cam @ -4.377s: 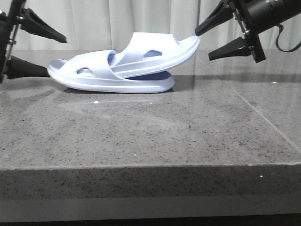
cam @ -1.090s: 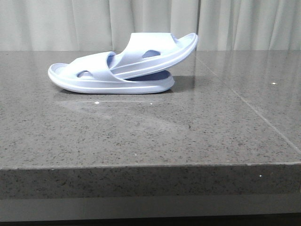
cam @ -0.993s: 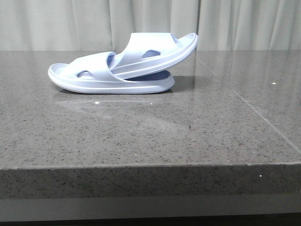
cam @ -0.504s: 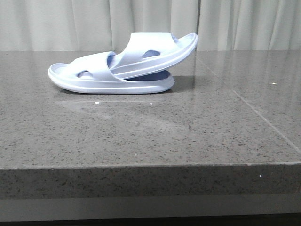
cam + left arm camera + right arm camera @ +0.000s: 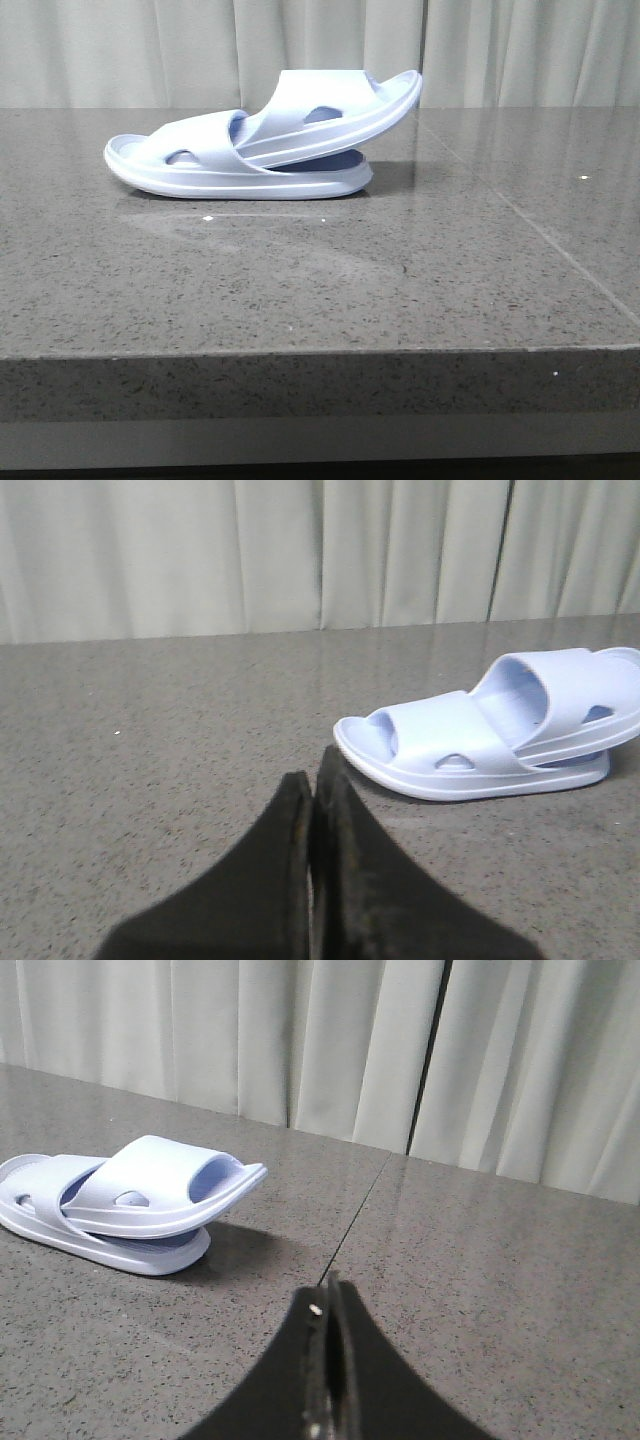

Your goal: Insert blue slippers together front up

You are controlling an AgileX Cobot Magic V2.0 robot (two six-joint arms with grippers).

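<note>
Blue slippers [image 5: 250,150]: the pair is seen nested on the counter [image 5: 300,280]; the lower slipper [image 5: 190,175] lies flat on its sole, and the upper slipper [image 5: 340,110] is pushed under the lower one's strap, its free end tilted up off the counter.
Left jaws [image 5: 312,790]: the two dark fingers are pressed together, tip to tip, with nothing between them.
Right jaws [image 5: 331,1295]: the fingers are likewise closed against each other, and nothing is held.
Slippers relative to the left jaws: the pair is seen ahead of the tips and off to one side, apart from them, with the flat slipper's rounded end nearest.
Slippers relative to the right jaws: the pair lies well ahead and off to one side, clear of the tips, with the raised end of the upper slipper turned toward this gripper.
Counter: a speckled grey stone surface is shown, with a thin seam line [image 5: 355,1215] running ahead of the right jaws.
Backdrop: pale pleated curtains [image 5: 320,50] are seen behind the counter.
</note>
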